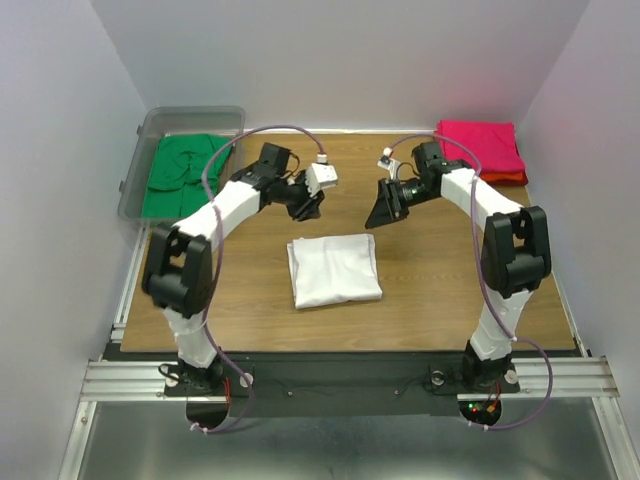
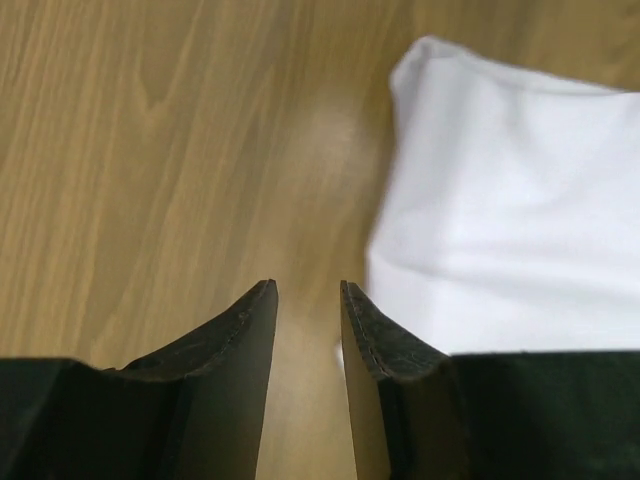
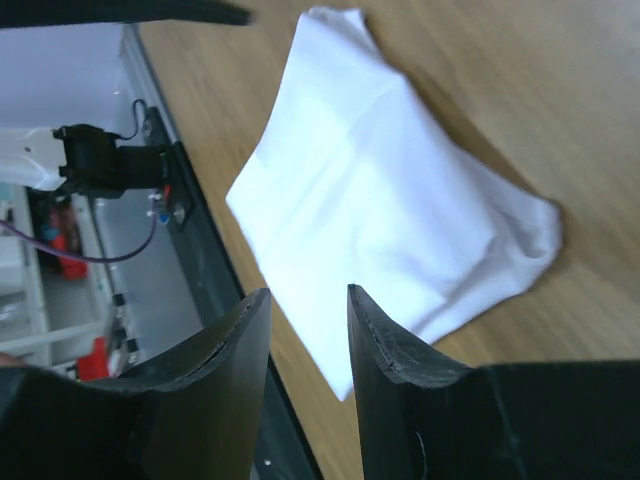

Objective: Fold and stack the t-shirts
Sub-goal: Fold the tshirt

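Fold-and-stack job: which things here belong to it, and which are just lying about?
Job: white t-shirt, green t-shirt, magenta pink t-shirt, red-orange t-shirt beneath it.
Lying about: clear plastic bin holding the green t-shirt; wooden table.

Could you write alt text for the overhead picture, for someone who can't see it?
A folded white t-shirt lies on the wooden table, with the robot's left tool and right tool hovering empty beyond it. A green t-shirt sits in a clear bin at far left; a pink t-shirt lies on a red-orange one at far right.
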### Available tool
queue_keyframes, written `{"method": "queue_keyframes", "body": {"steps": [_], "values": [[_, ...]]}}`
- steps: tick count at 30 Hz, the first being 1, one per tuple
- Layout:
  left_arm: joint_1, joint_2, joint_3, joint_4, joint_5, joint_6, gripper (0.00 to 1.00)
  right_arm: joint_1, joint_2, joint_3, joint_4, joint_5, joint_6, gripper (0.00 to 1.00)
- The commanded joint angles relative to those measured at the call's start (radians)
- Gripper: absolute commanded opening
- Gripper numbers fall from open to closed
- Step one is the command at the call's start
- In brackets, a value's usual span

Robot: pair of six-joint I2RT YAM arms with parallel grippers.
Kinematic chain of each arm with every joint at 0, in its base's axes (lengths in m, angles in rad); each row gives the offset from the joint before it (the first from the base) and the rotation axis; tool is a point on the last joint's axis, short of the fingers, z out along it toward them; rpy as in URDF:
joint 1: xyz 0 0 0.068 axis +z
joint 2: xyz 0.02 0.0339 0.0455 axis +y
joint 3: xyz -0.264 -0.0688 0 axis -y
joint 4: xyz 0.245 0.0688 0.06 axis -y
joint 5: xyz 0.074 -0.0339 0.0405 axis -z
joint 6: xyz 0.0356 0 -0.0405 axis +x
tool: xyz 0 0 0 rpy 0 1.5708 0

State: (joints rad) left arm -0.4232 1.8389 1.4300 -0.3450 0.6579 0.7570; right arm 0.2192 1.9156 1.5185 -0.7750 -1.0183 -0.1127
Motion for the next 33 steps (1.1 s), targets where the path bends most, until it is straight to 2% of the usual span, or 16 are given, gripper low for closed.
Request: {"method": "queue_keyframes", "body": {"steps": [1, 2, 3, 4, 5, 10, 14, 18, 24, 26, 28, 31, 33], "values": [[0.011, -0.22, -0.229, 0.133, 0.216, -0.361, 0.42, 0.034, -0.05, -0.079, 0.147, -0.109, 0.143, 0.42], [0.009, -0.257, -0.279, 0.176, 0.254, -0.472, 0.42, 0.054, -0.044, -0.093, 0.181, -0.106, 0.154, 0.41], [0.011, -0.265, -0.361, 0.266, 0.267, -0.519, 0.41, 0.057, -0.021, -0.11, 0.198, -0.106, 0.175, 0.41], [0.011, -0.267, -0.362, 0.305, 0.273, -0.568, 0.41, 0.058, -0.021, -0.118, 0.213, -0.106, 0.176, 0.41], [0.014, -0.262, -0.415, 0.332, 0.27, -0.597, 0.41, 0.055, 0.008, -0.119, 0.23, -0.1, 0.195, 0.4], [0.095, -0.129, -0.477, 0.44, 0.252, -0.706, 0.37, 0.052, 0.089, -0.106, 0.293, 0.022, 0.209, 0.38], [0.17, 0.009, -0.398, 0.44, 0.232, -0.748, 0.36, 0.039, 0.177, -0.093, 0.336, 0.13, 0.238, 0.37], [0.181, 0.133, -0.295, 0.411, 0.192, -0.752, 0.34, 0.017, 0.281, -0.017, 0.356, 0.251, 0.251, 0.35], [0.189, 0.177, -0.152, 0.374, 0.175, -0.742, 0.33, -0.029, 0.318, 0.129, 0.353, 0.349, 0.245, 0.34], [0.192, 0.152, -0.129, 0.37, 0.189, -0.728, 0.33, -0.035, 0.283, 0.178, 0.35, 0.351, 0.24, 0.34], [0.192, 0.097, -0.12, 0.367, 0.197, -0.714, 0.33, -0.038, 0.237, 0.183, 0.347, 0.281, 0.248, 0.38], [0.193, 0.036, -0.103, 0.356, 0.216, -0.728, 0.33, -0.031, 0.117, 0.114, 0.355, 0.15, 0.286, 0.43], [0.186, -0.002, -0.127, 0.394, 0.274, -0.81, 0.34, -0.014, 0.054, 0.045, 0.358, 0.077, 0.301, 0.44]]}}
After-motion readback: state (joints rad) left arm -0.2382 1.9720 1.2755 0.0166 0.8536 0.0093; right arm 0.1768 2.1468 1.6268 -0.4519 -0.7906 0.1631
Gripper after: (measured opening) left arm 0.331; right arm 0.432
